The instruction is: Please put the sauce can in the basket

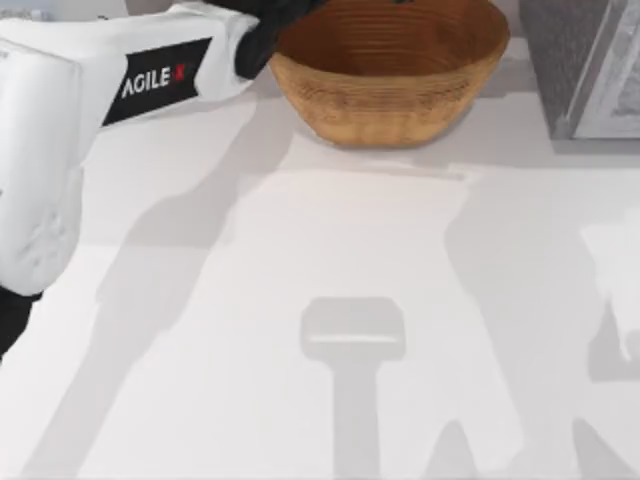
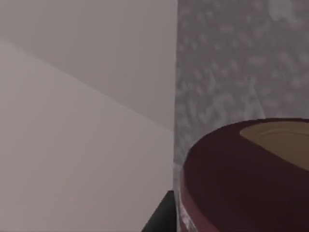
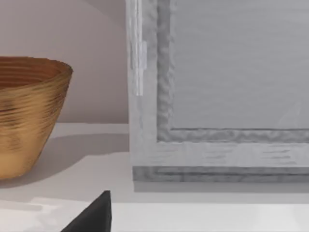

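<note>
The sauce can (image 2: 241,183) looms close in the left wrist view, showing its dark maroon top with a tan patch. My left gripper (image 1: 268,32) is shut on it, with one dark finger (image 2: 161,218) beside the can. The left arm reaches from the left across to the table's far edge, ending at the left rim of the basket (image 1: 390,85). The basket, a golden-brown woven bowl, stands at the far middle of the table and also appears in the right wrist view (image 3: 29,116). Inside, what I can see of it holds nothing. My right arm (image 1: 615,270) is parked at the right edge.
A grey cabinet (image 1: 585,65) stands at the far right, just right of the basket, and its framed front (image 3: 217,96) faces the right wrist camera. The white tabletop (image 1: 330,300) stretches wide in front of the basket.
</note>
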### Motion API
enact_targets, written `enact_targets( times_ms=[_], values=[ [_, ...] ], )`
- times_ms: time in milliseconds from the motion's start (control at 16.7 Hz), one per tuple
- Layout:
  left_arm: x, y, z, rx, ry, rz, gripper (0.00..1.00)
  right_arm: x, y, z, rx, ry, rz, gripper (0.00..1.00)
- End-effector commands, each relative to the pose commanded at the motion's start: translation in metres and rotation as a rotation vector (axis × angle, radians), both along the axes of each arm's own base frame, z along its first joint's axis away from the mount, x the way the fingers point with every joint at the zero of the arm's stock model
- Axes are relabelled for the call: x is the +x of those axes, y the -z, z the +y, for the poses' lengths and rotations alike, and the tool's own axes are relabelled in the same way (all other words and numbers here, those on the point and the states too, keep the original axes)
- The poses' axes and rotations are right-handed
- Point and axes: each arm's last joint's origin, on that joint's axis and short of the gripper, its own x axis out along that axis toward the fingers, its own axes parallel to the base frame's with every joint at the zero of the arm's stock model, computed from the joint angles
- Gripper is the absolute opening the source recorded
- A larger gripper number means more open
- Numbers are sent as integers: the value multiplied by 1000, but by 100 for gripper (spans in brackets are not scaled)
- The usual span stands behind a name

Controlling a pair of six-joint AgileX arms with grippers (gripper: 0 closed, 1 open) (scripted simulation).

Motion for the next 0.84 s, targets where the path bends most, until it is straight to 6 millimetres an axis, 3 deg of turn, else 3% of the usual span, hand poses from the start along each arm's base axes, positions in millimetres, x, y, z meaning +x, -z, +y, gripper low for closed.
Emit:
enact_targets(
  times_ms=[480,840],
  values=[
    [0,0,0,0,0,0,98,0,0,0,0,0,0,100],
    [0,0,0,0,0,0,100,0,0,0,0,0,0,100]
  ],
)
